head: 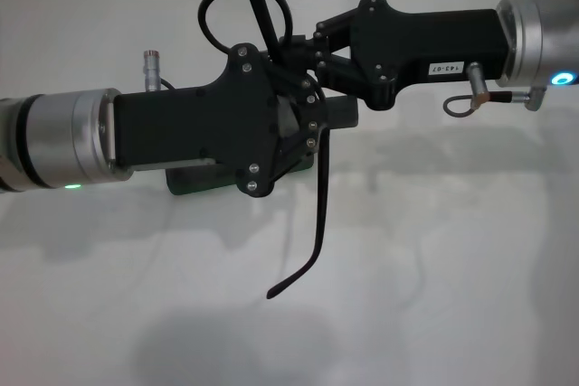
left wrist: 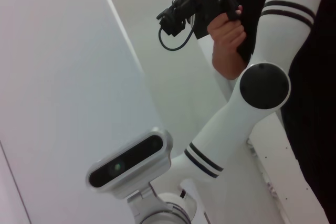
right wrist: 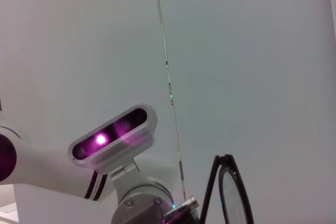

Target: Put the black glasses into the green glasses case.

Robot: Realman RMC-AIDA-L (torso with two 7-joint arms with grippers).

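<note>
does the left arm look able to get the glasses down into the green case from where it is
Probably not straight away. The green glasses case sits almost wholly hidden beneath the left gripper, so its lid cannot be judged. The right gripper also grips the black glasses, one temple hanging loose.

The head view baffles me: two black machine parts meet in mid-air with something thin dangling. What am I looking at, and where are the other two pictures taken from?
You are looking down from the robot's head at its two arms over a white table. The left pincer and the right pincer meet in the middle, and the black glasses are held up between them, one temple arm hanging down; which pincer actually grips them is hard to tell. The green glasses case lies on the table, mostly hidden beneath the left arm. The other two pictures come from cameras on the wrists: each looks across at the other arm, and the right one also catches the glasses.
</note>
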